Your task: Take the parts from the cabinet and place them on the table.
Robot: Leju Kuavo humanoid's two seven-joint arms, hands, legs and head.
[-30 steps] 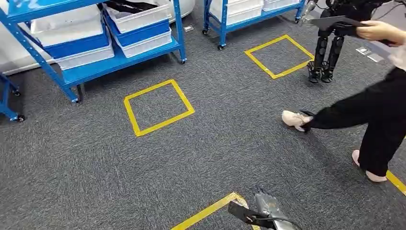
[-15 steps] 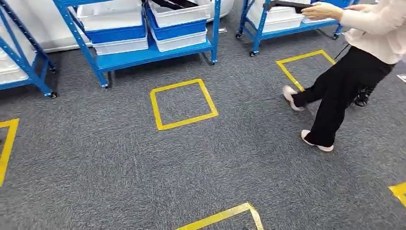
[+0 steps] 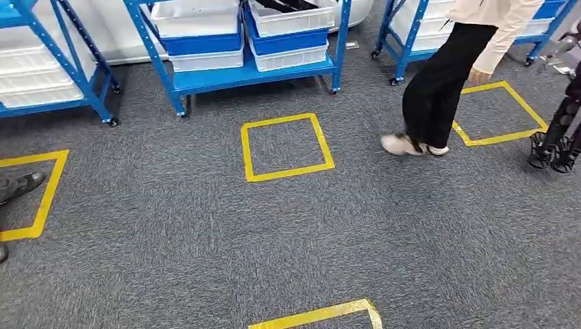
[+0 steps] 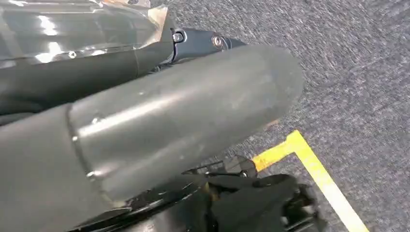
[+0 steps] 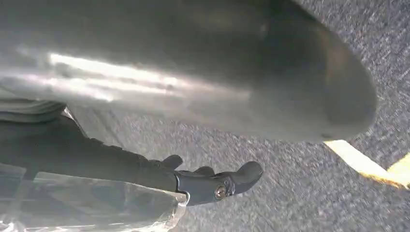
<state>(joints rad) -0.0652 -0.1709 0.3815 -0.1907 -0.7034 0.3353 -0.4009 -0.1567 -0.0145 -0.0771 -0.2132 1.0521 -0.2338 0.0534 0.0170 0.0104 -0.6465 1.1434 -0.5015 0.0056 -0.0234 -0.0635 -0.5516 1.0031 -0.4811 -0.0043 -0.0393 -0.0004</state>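
Fig.: we face the blue cabinet point(image 3: 253, 72) at top centre of head view; its white bins point(image 3: 291, 20) hold dark parts point(image 3: 284, 5), stored for pickup, not yet taken. Both arms hang; the right hand is open; left finger state we cannot tell. Grey carpet w/ yellow tape square point(image 3: 287, 147); a person point(image 3: 445, 82) walks upper right.

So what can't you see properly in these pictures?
- Head view: the person is cut off above the waist by the top edge.
- Head view: the white bins on the blue cabinet are cropped; the dark contents are unclear.
- Both wrist views: the blurred grey shape is part of our own body; it blocks much of the view.
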